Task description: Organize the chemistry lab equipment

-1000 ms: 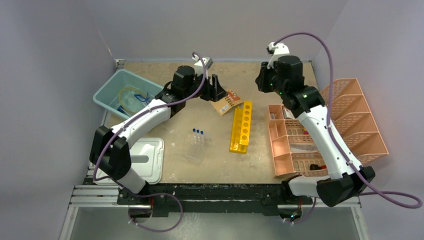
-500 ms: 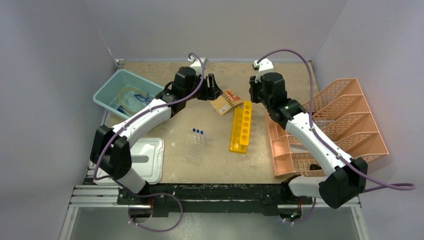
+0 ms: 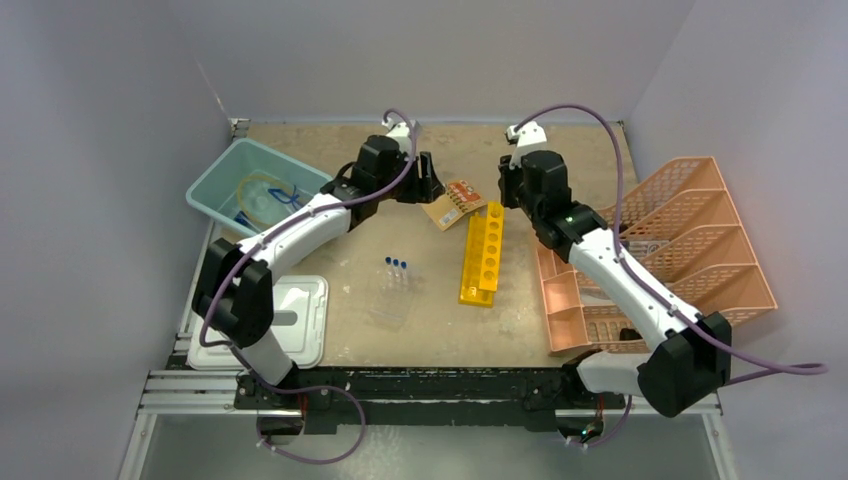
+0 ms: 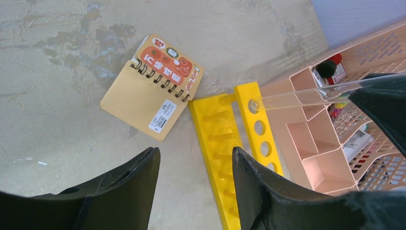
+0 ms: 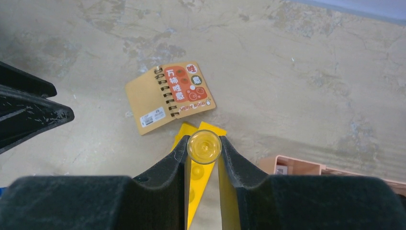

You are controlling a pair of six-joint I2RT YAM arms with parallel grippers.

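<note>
My right gripper (image 5: 204, 143) is shut on a clear test tube (image 5: 204, 147), seen end-on between its pads. In the left wrist view the tube (image 4: 306, 97) slants down, its tip at the far end hole of the yellow rack (image 4: 258, 129). The one two-tier rack stands mid-table, and my right gripper (image 3: 512, 190) is above its far end. My left gripper (image 4: 195, 152) is open and empty above the table, just left of the rack. It shows in the top view (image 3: 425, 180). Three blue-capped tubes (image 3: 397, 265) stand in a clear rack (image 3: 393, 296).
A spiral notebook (image 3: 458, 203) lies beside the rack's far end. A teal bin (image 3: 222, 178) holding a bag stands at the back left. A white lid (image 3: 290, 320) lies front left. The salmon-pink mesh organiser (image 3: 700, 250) fills the right side.
My right arm has come lower above the far end of the yellow rack, carrying the tube. My left gripper has shifted slightly.
</note>
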